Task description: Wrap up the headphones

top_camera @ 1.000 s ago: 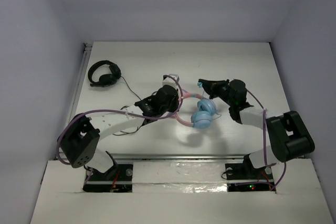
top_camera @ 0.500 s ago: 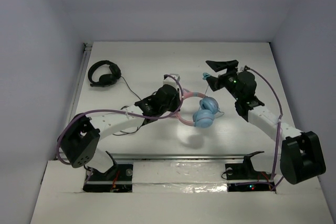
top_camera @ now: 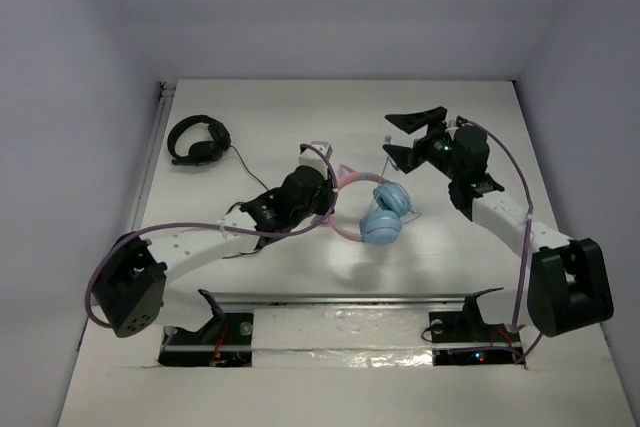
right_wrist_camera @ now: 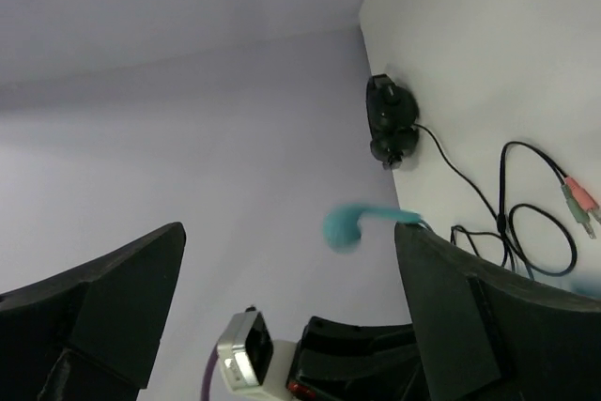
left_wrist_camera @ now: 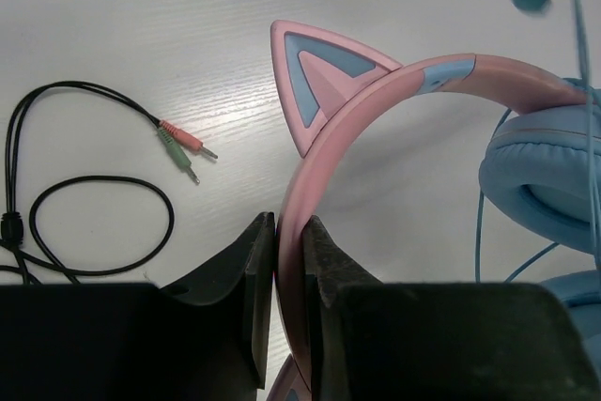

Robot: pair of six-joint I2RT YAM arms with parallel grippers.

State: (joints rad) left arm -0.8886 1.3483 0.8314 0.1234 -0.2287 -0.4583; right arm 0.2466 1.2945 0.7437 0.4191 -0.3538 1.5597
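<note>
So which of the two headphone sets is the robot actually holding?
The pink cat-eared headphones with light blue earcups: the left gripper pinches their headband. The all-black headphones lie apart, far left.

Headphones partly beyond left wrist view's edge.

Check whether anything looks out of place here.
The headphones have a loose light blue cable: its plug end hangs in mid-air between the fingers of the open right tool, gripped by nothing. The left tool clamps the pink headband.
</note>
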